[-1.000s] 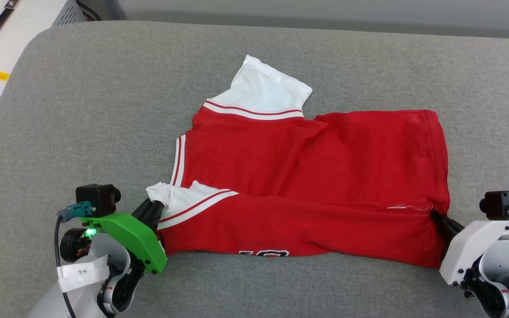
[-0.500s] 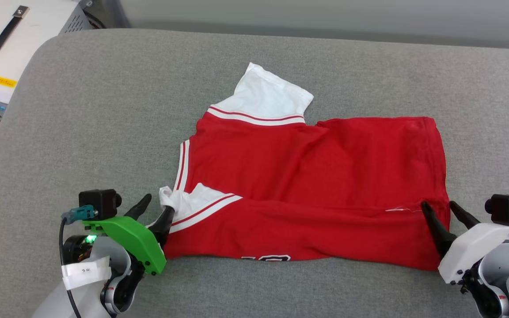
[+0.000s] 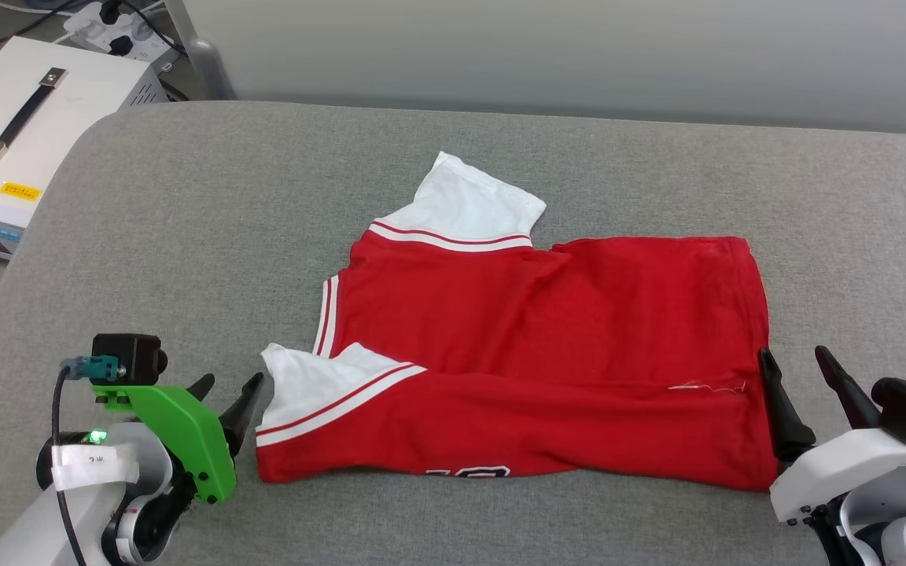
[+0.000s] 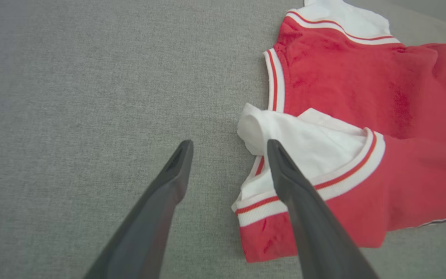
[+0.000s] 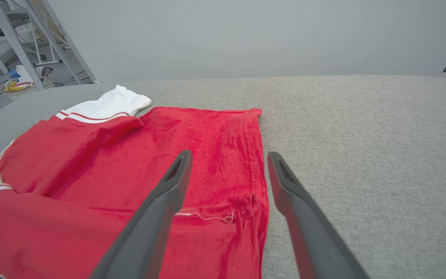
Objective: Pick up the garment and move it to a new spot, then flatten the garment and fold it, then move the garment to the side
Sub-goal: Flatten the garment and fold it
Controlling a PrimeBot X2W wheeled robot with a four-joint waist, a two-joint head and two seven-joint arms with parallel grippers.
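From the head view, the garment (image 3: pixel 539 346) lies folded on the grey cushion (image 3: pixel 185 236) between the two hands. The left gripper (image 3: pixel 230 383) is spread and empty with the white sleeve just off its right finger, and the right gripper (image 3: pixel 793 355) is spread and empty with the red hem at its left finger. In the left wrist view the left finger points over bare cushion, and the striped sleeve cuff lies beside and partly behind the right one. In the right wrist view the left finger crosses the red hem with its loose white thread, the right one bare cushion.
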